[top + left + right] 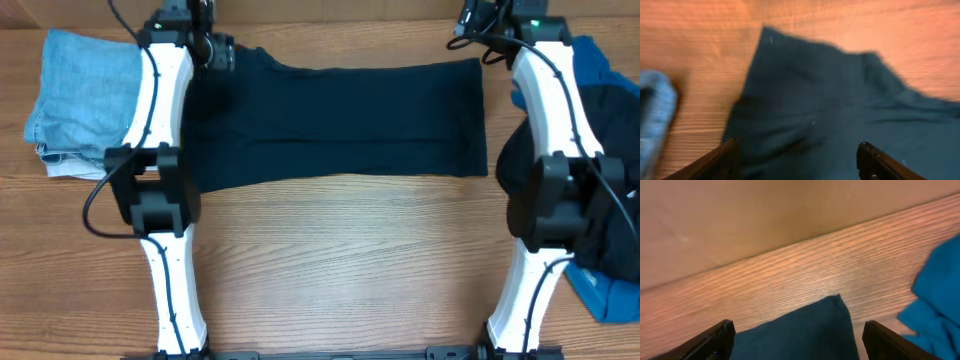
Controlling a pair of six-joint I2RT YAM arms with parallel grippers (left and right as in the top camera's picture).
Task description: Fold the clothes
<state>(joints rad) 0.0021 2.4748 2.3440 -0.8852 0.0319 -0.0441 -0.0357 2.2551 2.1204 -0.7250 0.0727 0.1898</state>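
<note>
A: Count?
B: I see one navy shirt [330,120] flat on the table [350,250]; one bright blue shirt [600,60], one dark heap [610,130] far right.
A: Grippers?
B: Left gripper [797,150], right gripper [797,330]: both spread, empty, over its far corners.

Left claw [797,147] and right claw [798,326] wide apart.

The folded shirt [330,120] is very dark navy, plain all over. The surface [350,260] is orange-brown wood with thin wavy lines. The pale garment [75,100] is faded light blue. The bright blue shirt [598,58] lies by a black shirt [612,120]. The left arm [165,90] and right arm [545,95] are white with black joints.
</note>
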